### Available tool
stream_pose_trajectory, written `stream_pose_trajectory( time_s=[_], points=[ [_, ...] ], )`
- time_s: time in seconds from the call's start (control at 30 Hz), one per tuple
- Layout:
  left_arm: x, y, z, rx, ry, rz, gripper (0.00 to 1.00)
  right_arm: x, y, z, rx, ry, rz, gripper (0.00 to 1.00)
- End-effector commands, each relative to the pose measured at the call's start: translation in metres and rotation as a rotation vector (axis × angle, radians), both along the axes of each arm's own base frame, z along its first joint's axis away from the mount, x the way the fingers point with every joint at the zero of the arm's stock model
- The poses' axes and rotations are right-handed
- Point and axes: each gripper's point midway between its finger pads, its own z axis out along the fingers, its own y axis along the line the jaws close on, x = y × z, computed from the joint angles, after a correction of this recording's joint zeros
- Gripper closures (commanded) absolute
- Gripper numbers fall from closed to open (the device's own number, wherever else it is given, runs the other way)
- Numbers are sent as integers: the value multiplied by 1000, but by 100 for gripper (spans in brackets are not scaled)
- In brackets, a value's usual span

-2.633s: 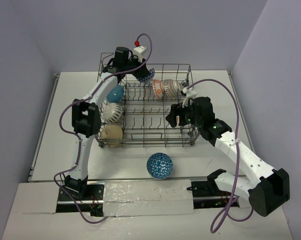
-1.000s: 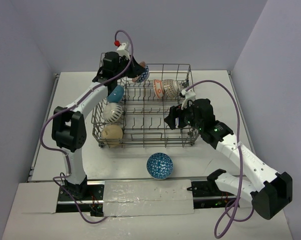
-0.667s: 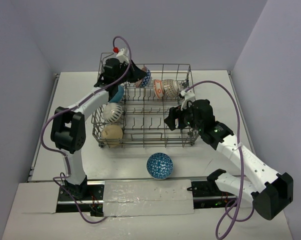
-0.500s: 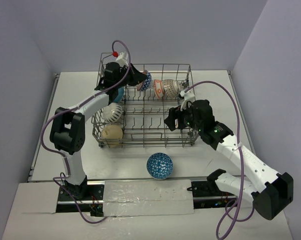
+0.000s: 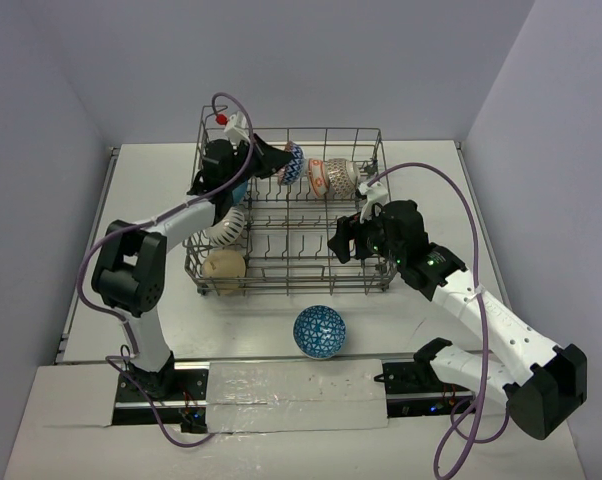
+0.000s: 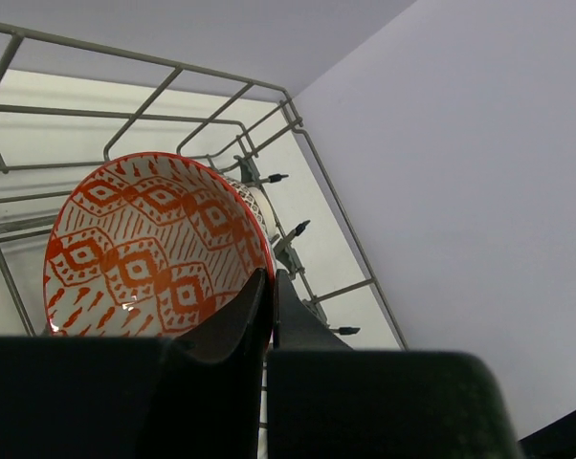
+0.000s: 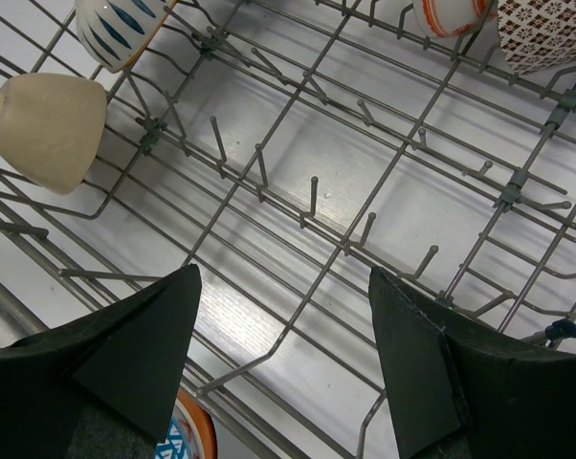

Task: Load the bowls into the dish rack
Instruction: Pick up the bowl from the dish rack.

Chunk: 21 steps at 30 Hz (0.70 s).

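Observation:
The grey wire dish rack (image 5: 311, 291) stands mid-table. My left gripper (image 5: 278, 160) is shut on the rim of a bowl (image 5: 293, 163), blue-patterned outside and orange-patterned inside (image 6: 154, 249), held on edge over the rack's back row (image 6: 211, 143). In the rack stand an orange-and-white bowl (image 5: 321, 176), a brown-patterned bowl (image 5: 344, 174), a white striped bowl (image 5: 226, 228) and a beige bowl (image 5: 224, 267). A blue patterned bowl (image 5: 319, 331) lies on the table in front of the rack. My right gripper (image 5: 343, 243) hangs open over the rack's front right tines (image 7: 312, 201), holding nothing.
A blue bowl (image 5: 239, 188) shows partly behind the left arm at the rack's left side. The raised handle is at the rack's back left corner. Walls close the table at the back and on both sides.
My left gripper has risen a little with its bowl, still beside the orange-and-white bowl. The right arm has barely moved.

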Motion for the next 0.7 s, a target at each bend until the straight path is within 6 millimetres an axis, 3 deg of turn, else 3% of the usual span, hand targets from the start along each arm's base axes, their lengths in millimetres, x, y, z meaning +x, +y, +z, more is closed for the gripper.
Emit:
stream_pose_trajectory(
  time_s=[0.0, 0.67],
  points=[
    [-12, 10, 81, -124, -211, 43, 100, 1, 3, 22, 14, -58, 7, 22],
    [-9, -4, 67, -296, -182, -3, 100, -2, 5, 21, -7, -48, 16, 22]
  ],
)
